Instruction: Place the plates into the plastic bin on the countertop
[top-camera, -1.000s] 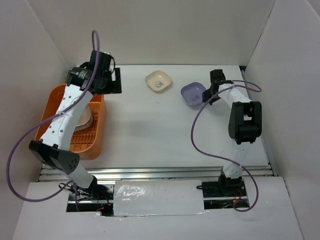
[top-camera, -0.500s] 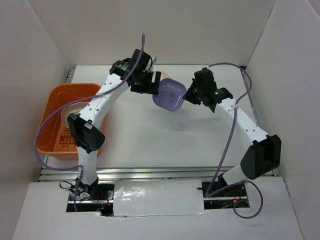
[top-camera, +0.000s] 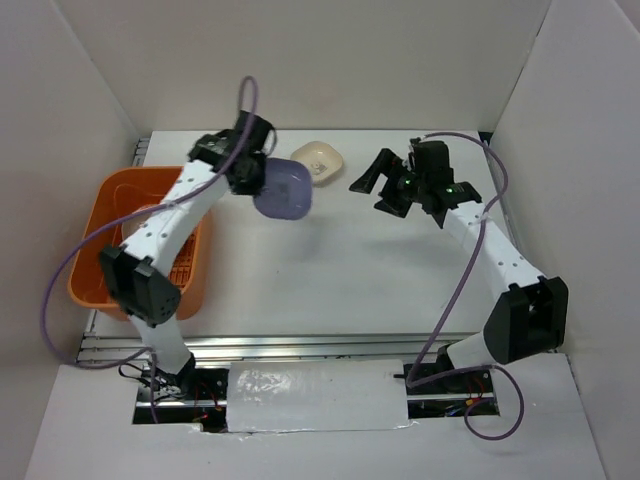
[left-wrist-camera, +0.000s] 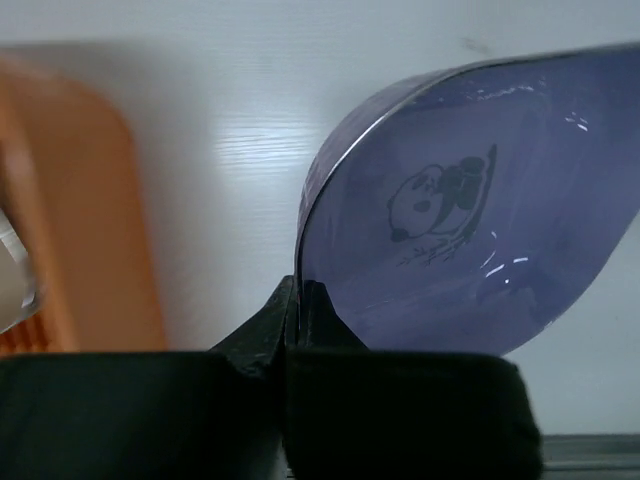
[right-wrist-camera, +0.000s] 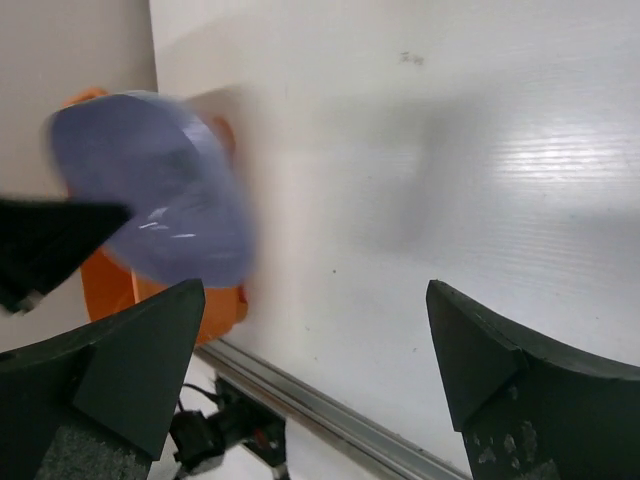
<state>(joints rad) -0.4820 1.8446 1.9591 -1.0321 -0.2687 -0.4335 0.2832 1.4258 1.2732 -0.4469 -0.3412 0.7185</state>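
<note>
From above, the glossy lavender plate (top-camera: 283, 192), a shallow rounded square, hangs tilted just right of the orange slatted bin (top-camera: 88, 262), its edge pinched by the left gripper (top-camera: 257, 180). The right gripper (top-camera: 375, 192), which shared it half a second ago, now stands spread and well apart. Left wrist: a small dark panda print marks its smooth centre; right wrist: the plate shows blurred before the bin, beyond the left finger.

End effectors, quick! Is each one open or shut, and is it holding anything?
Left end effector: shut on the rim of the purple plate.
Right end effector: open, holding nothing.
</note>
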